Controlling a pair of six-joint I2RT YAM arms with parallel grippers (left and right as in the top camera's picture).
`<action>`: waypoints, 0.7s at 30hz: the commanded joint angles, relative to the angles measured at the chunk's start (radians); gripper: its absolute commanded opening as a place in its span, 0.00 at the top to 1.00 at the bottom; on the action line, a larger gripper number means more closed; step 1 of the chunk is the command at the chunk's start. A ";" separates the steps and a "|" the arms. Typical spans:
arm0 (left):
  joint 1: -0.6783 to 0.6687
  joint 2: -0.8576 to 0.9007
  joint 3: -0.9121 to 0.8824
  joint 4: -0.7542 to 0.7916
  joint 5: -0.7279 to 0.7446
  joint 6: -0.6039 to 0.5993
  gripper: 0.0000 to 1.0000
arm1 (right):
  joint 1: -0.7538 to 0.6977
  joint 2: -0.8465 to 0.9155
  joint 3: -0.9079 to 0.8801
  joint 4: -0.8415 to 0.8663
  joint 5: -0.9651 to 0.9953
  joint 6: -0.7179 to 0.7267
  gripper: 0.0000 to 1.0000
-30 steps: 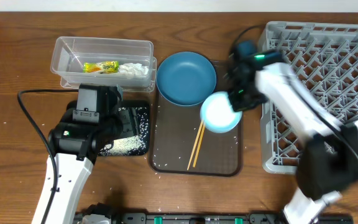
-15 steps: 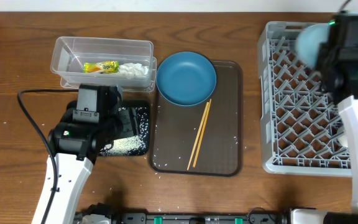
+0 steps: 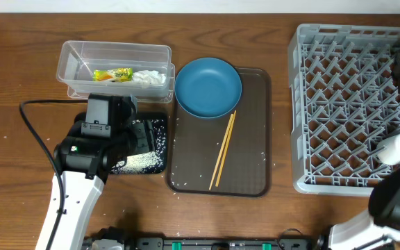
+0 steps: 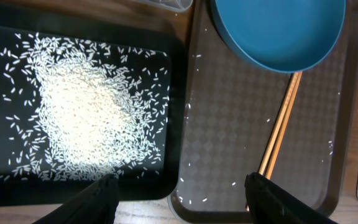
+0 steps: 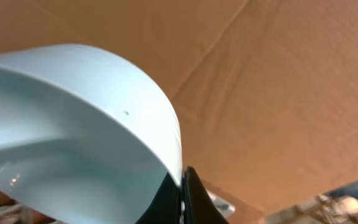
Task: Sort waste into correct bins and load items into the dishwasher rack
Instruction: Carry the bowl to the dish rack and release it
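The right gripper (image 5: 182,198) is clamped on the rim of the light-blue bowl (image 5: 73,124), and its arm is at the table's right edge by the rack (image 3: 339,104). The left gripper (image 4: 182,199) hangs spread wide over the near edge of the black tray (image 4: 169,124) of rice (image 4: 86,118). The plate (image 3: 207,87) and chopsticks (image 3: 222,151) lie on the brown tray (image 3: 252,160).

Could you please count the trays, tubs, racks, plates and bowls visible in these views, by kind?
Trays: 2 (black tray, brown tray)
Tubs: 1 (clear tub)
Racks: 1 (grey rack)
Plates: 1 (dark-blue plate)
Bowls: 1 (light-blue bowl)
Total: 6
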 commanded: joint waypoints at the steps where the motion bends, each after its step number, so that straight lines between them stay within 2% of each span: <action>1: 0.005 0.005 0.009 -0.002 -0.002 -0.002 0.32 | -0.037 0.091 0.005 0.089 0.151 -0.176 0.99; 5: 0.005 0.005 0.009 -0.002 -0.003 -0.002 0.32 | -0.054 0.180 0.005 0.181 0.174 -0.287 0.99; 13: 0.005 0.005 0.009 -0.010 -0.002 -0.002 0.32 | -0.067 0.286 0.005 0.185 0.159 -0.286 0.99; 21: 0.005 0.005 0.009 -0.013 -0.002 -0.003 0.32 | -0.070 0.304 0.004 0.155 0.150 -0.246 0.99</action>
